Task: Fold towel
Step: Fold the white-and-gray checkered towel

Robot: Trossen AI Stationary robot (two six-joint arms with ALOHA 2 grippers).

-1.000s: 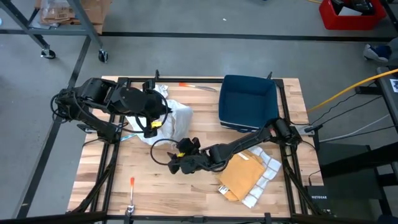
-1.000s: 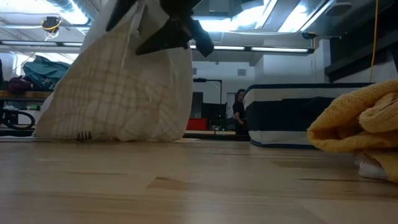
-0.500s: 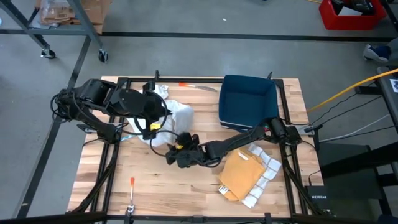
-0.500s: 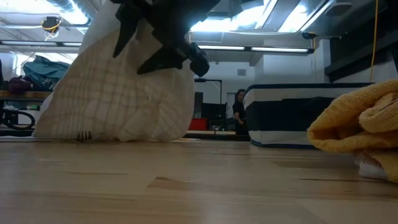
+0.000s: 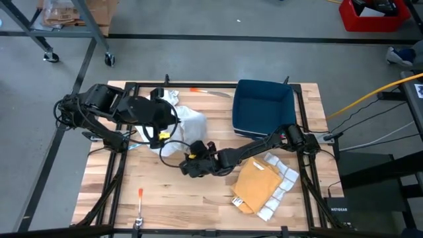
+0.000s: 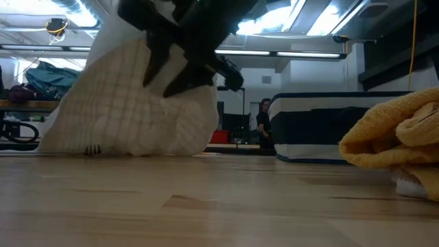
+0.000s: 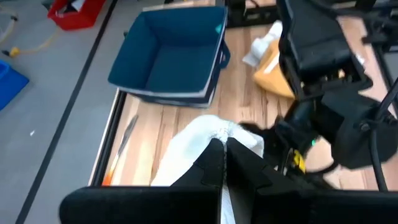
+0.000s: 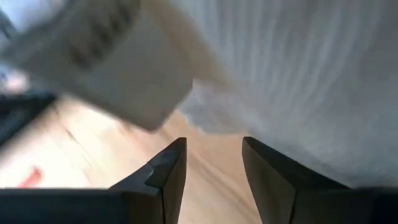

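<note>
High view: white checked towel (image 5: 188,125) bunched left of centre, pinched up by left gripper (image 5: 160,132).
Soft, light, floppy; right gripper (image 5: 187,160), jaws parted and empty, should take a hanging edge.

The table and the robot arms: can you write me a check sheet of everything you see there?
Surface: wooden table, bare boards at the front.
Job's things: white checked towel bunched up and lifted at the table's back left; it hangs down to the wood in the low view.
Clutter: dark blue bin at the back; yellow cloth lying on a white cloth at the front right; small orange-tipped tool near the front left.
Grippers: left gripper shut on the white checked towel, holding it up; right gripper open, its fingers beside the towel, above its lower edge.
Cables: yellow cable on the floor at the right.
Surroundings: red crate on the floor; a person far behind the table.
</note>
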